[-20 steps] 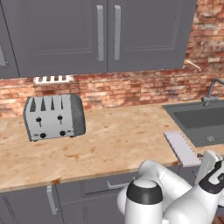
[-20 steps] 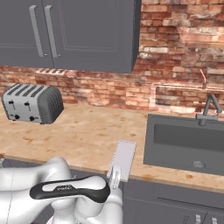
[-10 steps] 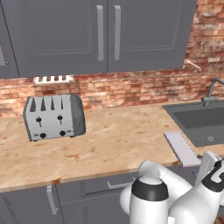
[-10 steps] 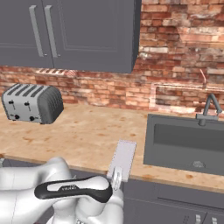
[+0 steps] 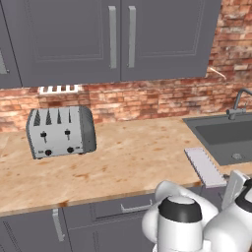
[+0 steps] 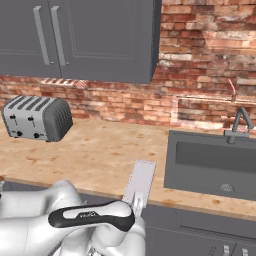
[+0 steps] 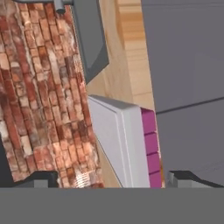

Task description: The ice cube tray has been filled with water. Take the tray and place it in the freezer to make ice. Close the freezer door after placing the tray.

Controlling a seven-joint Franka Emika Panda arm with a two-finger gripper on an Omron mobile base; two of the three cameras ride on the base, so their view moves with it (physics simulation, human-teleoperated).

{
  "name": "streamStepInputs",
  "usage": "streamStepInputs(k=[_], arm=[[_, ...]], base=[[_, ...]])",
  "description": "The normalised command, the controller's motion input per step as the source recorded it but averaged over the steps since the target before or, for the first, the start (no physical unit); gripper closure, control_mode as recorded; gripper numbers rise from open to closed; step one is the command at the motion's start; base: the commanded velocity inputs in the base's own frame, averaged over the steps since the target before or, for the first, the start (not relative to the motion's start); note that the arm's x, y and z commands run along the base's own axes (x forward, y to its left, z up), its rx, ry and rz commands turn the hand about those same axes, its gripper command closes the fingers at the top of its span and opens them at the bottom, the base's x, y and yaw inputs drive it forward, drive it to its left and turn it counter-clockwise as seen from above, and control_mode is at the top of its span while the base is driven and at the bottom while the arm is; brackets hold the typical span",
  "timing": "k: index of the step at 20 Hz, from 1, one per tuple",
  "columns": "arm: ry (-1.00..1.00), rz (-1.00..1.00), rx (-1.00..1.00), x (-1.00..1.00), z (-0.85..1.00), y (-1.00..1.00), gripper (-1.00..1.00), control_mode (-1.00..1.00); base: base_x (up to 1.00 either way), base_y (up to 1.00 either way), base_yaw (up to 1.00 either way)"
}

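The ice cube tray [image 5: 204, 166] lies flat on the wooden counter, at its front edge just left of the sink. It is a pale slab [image 6: 140, 179] with a magenta-pink lower edge [image 7: 149, 148]. My gripper [image 6: 138, 204] hangs open in front of the counter edge at the tray's near end. In the hand view the gripper [image 7: 114, 181] has one dark fingertip [image 7: 41, 179] on each side of the tray [image 7: 118, 142], without touching it. One pale finger [image 5: 233, 187] rises beside the tray's near corner. The freezer and the freezer door are out of view.
A chrome four-slot toaster [image 5: 60, 132] stands at the back left of the counter. The dark sink [image 6: 215, 162] with its faucet [image 6: 241, 125] lies right of the tray. Grey wall cabinets [image 5: 113, 37] hang above the brick wall, and grey drawer fronts [image 5: 115, 209] sit under the counter.
The hand has crept slightly toward the tray's near end. The jaws stay open and the tray has not moved.
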Motion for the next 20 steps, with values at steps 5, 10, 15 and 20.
streamStepInputs(k=[5,10,15,20], arm=[[0.00,0.02,0.00,0.03,-0.11,-0.08,-1.00,-1.00],[0.00,0.00,0.00,0.04,-0.02,0.00,-1.00,-1.00],[0.00,0.00,0.00,0.04,0.00,0.00,-1.00,-1.00],[0.00,0.00,0.00,0.13,0.00,0.09,-1.00,-1.00]], base=[[0.00,0.00,0.00],[0.00,0.00,0.00],[0.00,0.00,0.00],[0.00,0.00,0.00]])
